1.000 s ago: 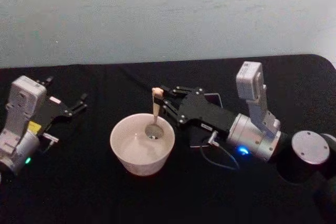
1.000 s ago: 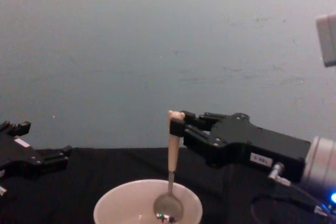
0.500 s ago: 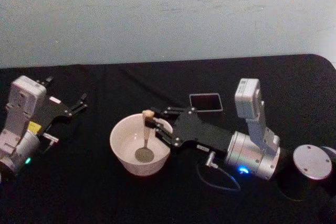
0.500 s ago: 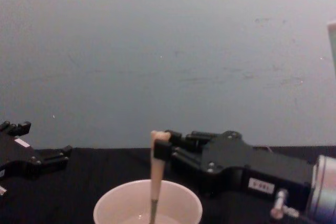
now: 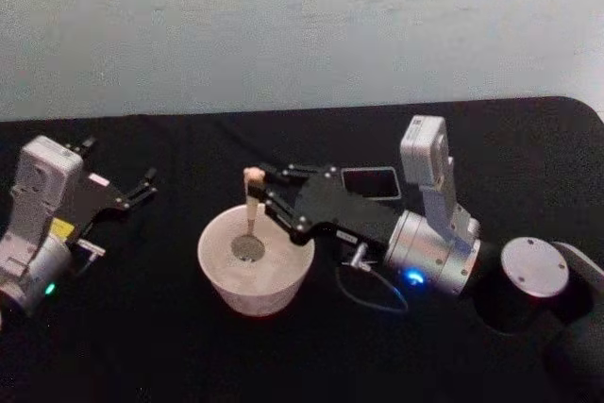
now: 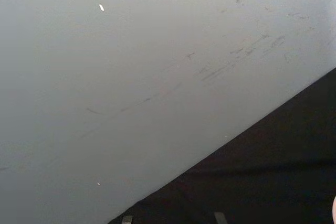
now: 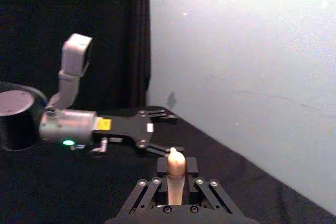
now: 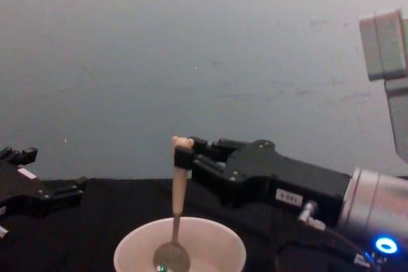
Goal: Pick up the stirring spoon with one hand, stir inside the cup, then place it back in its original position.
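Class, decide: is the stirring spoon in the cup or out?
In: the stirring spoon stands upright, bowl below the cup rim, right tool gripping it.

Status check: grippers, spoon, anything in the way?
Right gripper shut on spoon, bowl end down in cup. Left gripper open, parked at table's left. Holder behind right gripper, unobstructed.
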Controlling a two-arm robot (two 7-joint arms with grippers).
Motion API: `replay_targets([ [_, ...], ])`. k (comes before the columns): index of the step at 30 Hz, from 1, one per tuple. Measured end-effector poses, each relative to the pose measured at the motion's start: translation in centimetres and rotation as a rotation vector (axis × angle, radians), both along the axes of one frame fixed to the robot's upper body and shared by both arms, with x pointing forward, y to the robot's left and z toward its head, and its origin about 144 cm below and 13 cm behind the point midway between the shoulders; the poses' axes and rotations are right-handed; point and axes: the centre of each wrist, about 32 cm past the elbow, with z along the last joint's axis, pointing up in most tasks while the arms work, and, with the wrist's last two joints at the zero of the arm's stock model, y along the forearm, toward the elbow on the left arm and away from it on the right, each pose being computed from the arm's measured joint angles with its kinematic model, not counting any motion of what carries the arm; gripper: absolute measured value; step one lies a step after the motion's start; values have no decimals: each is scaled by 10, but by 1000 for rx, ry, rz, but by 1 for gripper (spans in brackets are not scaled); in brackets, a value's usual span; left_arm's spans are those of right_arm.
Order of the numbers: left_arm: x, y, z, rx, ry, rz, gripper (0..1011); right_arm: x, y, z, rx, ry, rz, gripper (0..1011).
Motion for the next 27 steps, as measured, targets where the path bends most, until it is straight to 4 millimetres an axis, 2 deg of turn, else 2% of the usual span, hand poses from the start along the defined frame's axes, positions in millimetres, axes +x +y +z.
replay_targets([
  [10,0,0,0,0,0,0,1001,10,-9,2,5,-9,-60,203],
  [27,0,0,0,0,0,0,1001,6,-12,11,20,-24,-66,203],
])
